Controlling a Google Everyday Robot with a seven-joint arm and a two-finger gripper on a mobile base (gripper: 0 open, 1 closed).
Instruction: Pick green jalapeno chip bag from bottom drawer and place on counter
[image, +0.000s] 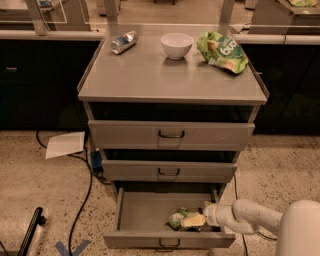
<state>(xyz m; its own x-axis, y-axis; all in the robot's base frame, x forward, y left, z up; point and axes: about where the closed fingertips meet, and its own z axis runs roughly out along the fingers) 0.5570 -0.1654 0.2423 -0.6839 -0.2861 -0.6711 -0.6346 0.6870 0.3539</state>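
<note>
The bottom drawer (140, 210) is pulled open at the foot of the grey cabinet. The green jalapeno chip bag (177, 217), small and wrinkly, lies inside at the drawer's front right. My gripper (192, 220) reaches in from the right on a white arm and sits right at the bag, its pale fingers (194, 220) lying on the bag's right side. The counter (150, 75) is the flat grey top of the cabinet, far above the gripper.
On the counter stand a white bowl (176, 45), a silver can on its side (123, 42) and a larger bright green bag (222, 51). The two upper drawers are shut. A sheet of paper (65, 144) and black cables (85, 190) lie on the floor left.
</note>
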